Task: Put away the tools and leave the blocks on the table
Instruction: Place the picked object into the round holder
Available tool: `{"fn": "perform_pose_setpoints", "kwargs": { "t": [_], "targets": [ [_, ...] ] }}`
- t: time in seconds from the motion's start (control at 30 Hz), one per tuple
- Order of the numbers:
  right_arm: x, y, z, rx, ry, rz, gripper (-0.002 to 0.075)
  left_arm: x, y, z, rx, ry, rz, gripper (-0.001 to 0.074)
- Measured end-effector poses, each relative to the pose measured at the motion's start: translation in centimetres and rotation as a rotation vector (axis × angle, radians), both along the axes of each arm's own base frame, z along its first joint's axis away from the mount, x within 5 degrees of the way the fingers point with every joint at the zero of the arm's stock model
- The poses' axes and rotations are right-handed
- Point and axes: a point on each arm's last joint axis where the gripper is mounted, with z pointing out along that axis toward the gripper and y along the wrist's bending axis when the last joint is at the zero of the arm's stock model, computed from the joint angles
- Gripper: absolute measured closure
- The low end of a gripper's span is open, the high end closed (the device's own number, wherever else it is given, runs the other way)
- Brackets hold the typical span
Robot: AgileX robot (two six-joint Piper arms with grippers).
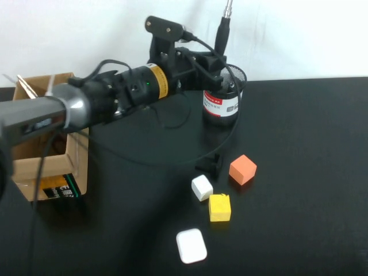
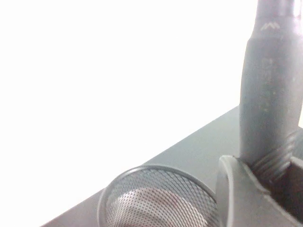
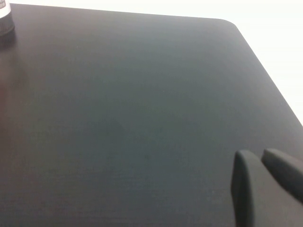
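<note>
My left gripper is over the black mesh cup at the back of the table. It is shut on a black-handled tool with a metal shaft, seemingly the screwdriver, held upright with the shaft up. In the left wrist view the ribbed handle sits between my fingers, above the cup's rim. The orange block, white block and yellow block lie on the table. The scissors and pen are not visible. My right gripper is shut over bare tabletop, outside the high view.
A cardboard box stands at the left edge under my left arm. A small black clip lies beside the orange block. A white rounded case lies near the front. The cup carries a red and white label.
</note>
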Motion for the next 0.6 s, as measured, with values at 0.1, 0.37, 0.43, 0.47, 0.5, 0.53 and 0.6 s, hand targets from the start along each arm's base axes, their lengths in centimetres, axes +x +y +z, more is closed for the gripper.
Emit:
{"fn": "perform_pose_setpoints", "kwargs": {
  "t": [0.1, 0.37, 0.43, 0.47, 0.5, 0.53, 0.6],
  "targets": [
    [0.0, 0.0, 0.0, 0.000, 0.000, 0.000, 0.0732, 1.3, -0.7, -1.1, -0.020, 0.013, -0.003, 0.0605],
    [0.0, 0.0, 0.0, 0.000, 0.000, 0.000, 0.0732, 3.1, -1.7, -3.6, -0.033, 0.042, 0.003, 0.0605],
    [0.0, 0.0, 0.0, 0.000, 0.000, 0.000, 0.0732, 3.3, -1.7, -4.3, -0.022, 0.054, 0.012, 0.0605],
    [0.0, 0.0, 0.0, 0.000, 0.000, 0.000, 0.0732, 3.4, -1.7, -4.5, -0.017, 0.060, 0.018, 0.0605],
    [0.0, 0.0, 0.0, 0.000, 0.000, 0.000, 0.0732, 3.4, -1.7, -4.7, -0.012, 0.065, 0.021, 0.0605],
    [0.0, 0.0, 0.0, 0.000, 0.000, 0.000, 0.0732, 3.5, -1.6, -5.0, -0.007, 0.071, 0.024, 0.0605],
    [0.0, 0.0, 0.0, 0.000, 0.000, 0.000, 0.0732, 3.6, -1.6, -5.5, 0.007, 0.085, 0.039, 0.0605]
  ]
}}
